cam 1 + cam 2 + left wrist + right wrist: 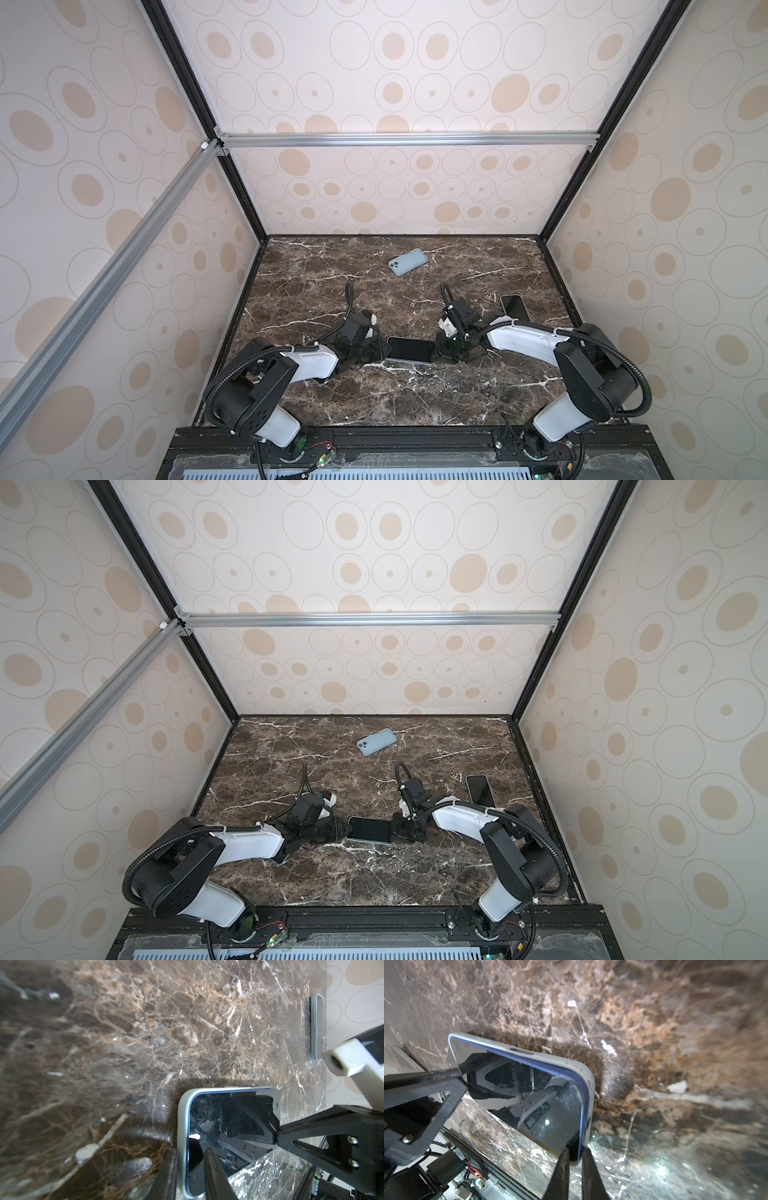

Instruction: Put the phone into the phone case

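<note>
- I have the phone [409,350] in the front half of the table [374,399], about mid-width, screen up, long axis running across the table.
- In both wrist views the case [181,1126] already wraps it: a pale rim runs around the blue frame on every side I can see.
- I can't tell if it lies flat on the table or is tipped up. There's a dark shadow under its far long edge.
- My left gripper [383,352] is on the phone end nearer the table's left edge, jaws part open around it. One of its fingers [214,1174] is on the glass; the other is a blurred dark shape just outside the case rim.
- My right gripper [576,1154] is on the end nearer the table's right edge, clamped on a corner. Its fingers [561,1174] are nearly together with the phone's edge between them.
- A blue case [408,262] lies back-up near the table's back edge, about mid-width. I can't tell if anything is in it.
- A spare phone [515,307] lies screen up near the table's right edge, well apart from both.
</note>
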